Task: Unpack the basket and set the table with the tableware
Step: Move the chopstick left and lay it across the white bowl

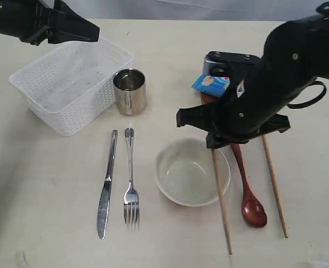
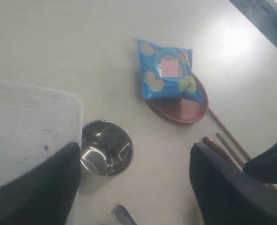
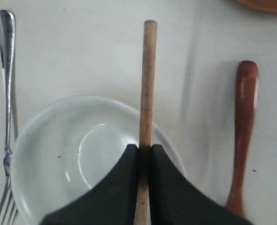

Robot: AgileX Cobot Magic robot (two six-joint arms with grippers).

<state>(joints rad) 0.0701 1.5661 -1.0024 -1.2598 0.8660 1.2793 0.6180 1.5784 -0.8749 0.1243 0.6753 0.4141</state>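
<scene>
My right gripper [image 3: 144, 154] is shut on a wooden chopstick [image 3: 148, 79] that runs over the right rim of the cream bowl [image 3: 73, 154]. In the exterior view this chopstick [image 1: 221, 195] is held above the bowl's right side, with the red-brown spoon [image 1: 248, 190] and the second chopstick [image 1: 274, 184] to its right. The knife [image 1: 107, 184] and fork [image 1: 130, 178] lie left of the bowl. The steel cup [image 1: 130, 90] stands by the white basket [image 1: 69, 84]. My left gripper [image 2: 134, 187] is open, held high above the basket.
A blue snack packet [image 1: 211, 84] rests on the small red-brown plate [image 2: 185, 110] behind the bowl. The right arm's bulk [image 1: 276, 84] covers the upper ends of the spoon and chopsticks. The pale table [image 1: 53, 223] extends bare at front left.
</scene>
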